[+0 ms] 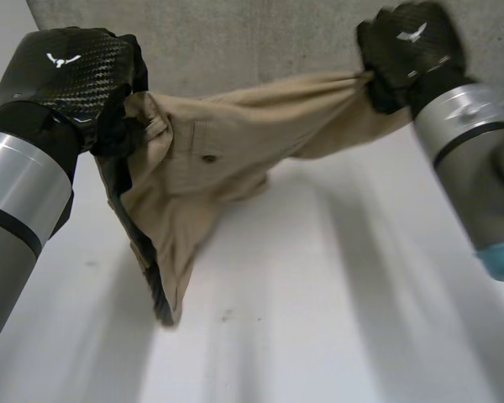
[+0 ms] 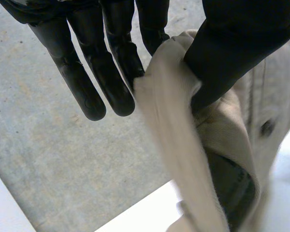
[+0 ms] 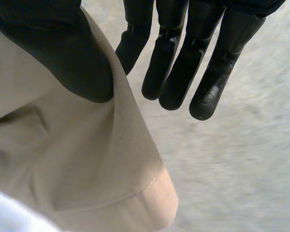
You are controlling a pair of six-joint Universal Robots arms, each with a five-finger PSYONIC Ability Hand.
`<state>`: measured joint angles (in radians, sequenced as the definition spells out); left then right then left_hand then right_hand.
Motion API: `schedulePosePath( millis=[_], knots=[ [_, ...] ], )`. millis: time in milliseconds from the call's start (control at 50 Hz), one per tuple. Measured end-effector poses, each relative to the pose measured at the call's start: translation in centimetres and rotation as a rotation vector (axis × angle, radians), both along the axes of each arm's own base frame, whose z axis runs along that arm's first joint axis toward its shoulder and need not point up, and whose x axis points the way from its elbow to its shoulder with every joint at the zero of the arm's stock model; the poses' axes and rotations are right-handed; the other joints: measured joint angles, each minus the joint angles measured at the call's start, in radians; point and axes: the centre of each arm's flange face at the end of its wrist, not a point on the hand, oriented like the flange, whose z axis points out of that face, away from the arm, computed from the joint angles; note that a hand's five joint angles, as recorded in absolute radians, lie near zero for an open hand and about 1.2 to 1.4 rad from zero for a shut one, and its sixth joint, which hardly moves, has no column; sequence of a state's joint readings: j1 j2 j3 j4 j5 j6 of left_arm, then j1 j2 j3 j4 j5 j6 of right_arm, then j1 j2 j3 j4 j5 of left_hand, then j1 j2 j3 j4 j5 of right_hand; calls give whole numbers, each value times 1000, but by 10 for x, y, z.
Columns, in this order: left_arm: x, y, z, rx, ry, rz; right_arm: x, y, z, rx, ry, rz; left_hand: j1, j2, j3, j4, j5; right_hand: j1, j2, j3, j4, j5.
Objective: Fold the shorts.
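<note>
Tan shorts (image 1: 210,168) hang stretched between my two hands above the white table (image 1: 336,319). My left hand (image 1: 71,71) holds the waistband end, near a dark button (image 1: 208,157). In the left wrist view its thumb (image 2: 232,53) pinches the cloth (image 2: 174,125) against a straight finger (image 2: 111,63). My right hand (image 1: 412,46) holds a bunched leg end at the far right. In the right wrist view its thumb (image 3: 63,53) presses the hemmed cloth (image 3: 63,159) beside straight fingers (image 3: 183,63). The other leg droops down toward the table.
A grey wall rises beyond the table's far edge. Both grey forearms reach in from the near corners. The table surface below the hanging shorts is bare white.
</note>
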<state>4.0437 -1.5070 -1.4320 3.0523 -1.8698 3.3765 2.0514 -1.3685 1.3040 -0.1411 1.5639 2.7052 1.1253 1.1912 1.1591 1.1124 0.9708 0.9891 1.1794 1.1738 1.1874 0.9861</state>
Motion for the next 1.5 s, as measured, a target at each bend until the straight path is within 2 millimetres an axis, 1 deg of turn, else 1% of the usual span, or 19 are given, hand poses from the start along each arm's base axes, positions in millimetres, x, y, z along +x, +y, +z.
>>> schedulePosePath(
  millis=[80,160,240,320,460,540,680,780,900,960,1080,1120,1140,1220,1240,1260,1320,1420,1500],
  knots=[
    [5,-4,-2,7,-3,20,-18,25,26,-67,91,-78,0,2,28,0,0,0,0,0,0,0],
    [7,-9,-10,29,-13,26,-25,40,29,-50,137,-89,0,6,28,0,0,0,0,0,0,0],
    [10,-16,-24,71,-25,18,-20,54,12,32,190,-47,7,7,28,0,0,-100,-82,-83,-81,-81],
    [21,-41,-46,141,-29,67,-1,69,-28,176,270,40,16,7,28,0,0,-755,-872,-859,-851,-823],
    [50,-84,-48,151,1,203,11,77,-58,308,283,92,16,7,28,0,0,-789,-964,-960,-957,-916],
    [63,-103,-33,98,31,260,6,70,-62,378,197,71,16,7,28,0,0,-789,-964,-960,-957,-916],
    [66,-117,25,-104,118,277,-20,47,-57,451,8,-28,16,7,28,0,0,-789,-964,-960,-957,-916],
    [53,-108,67,-262,190,215,-43,35,-51,450,-76,-87,19,7,28,0,0,-789,-964,-960,-957,-916],
    [23,-94,79,-338,231,80,-57,30,-48,434,-98,-117,19,7,28,0,10,-789,-964,-960,-957,-916],
    [-4,-85,70,-335,233,-32,-66,25,-47,425,-107,-144,19,7,28,0,13,-789,-964,-960,-957,-916],
    [-87,-52,0,-183,152,-356,-86,14,-48,407,-125,-213,20,8,29,0,13,-789,-964,-960,-957,-916],
    [-87,-52,0,-183,152,-356,-86,14,-48,407,-125,-213,20,8,29,0,13,-789,-964,-960,-957,-916],
    [-123,-27,-54,-59,76,-515,-94,8,-50,399,-132,-239,20,8,29,0,13,-789,-964,-960,-957,-916],
    [-147,4,-117,88,-18,-666,-100,3,-54,400,-132,-254,-48,-66,-42,-47,-46,-789,-964,-960,-957,-916],
    [-150,10,-127,112,-34,-689,-101,2,-55,401,-131,-255,-386,-476,-428,-398,-405,-789,-964,-960,-957,-916],
    [-151,13,-134,128,-45,-703,-102,2,-56,403,-131,-255,-386,-476,-428,-398,-405,-789,-964,-960,-957,-916],
    [-155,30,-162,199,-93,-760,-105,0,-59,413,-126,-244,-868,-904,-859,-827,-859,-789,-964,-960,-957,-916],
    [-149,30,-160,206,-98,-748,-103,0,-66,432,-105,-202,-896,-951,-911,-875,-913,-789,-964,-960,-957,-916],
    [-125,2,-134,173,-66,-614,-95,7,-78,449,-8,-105,-896,-951,-911,-875,-913,-789,-964,-960,-957,-916]
  ],
)
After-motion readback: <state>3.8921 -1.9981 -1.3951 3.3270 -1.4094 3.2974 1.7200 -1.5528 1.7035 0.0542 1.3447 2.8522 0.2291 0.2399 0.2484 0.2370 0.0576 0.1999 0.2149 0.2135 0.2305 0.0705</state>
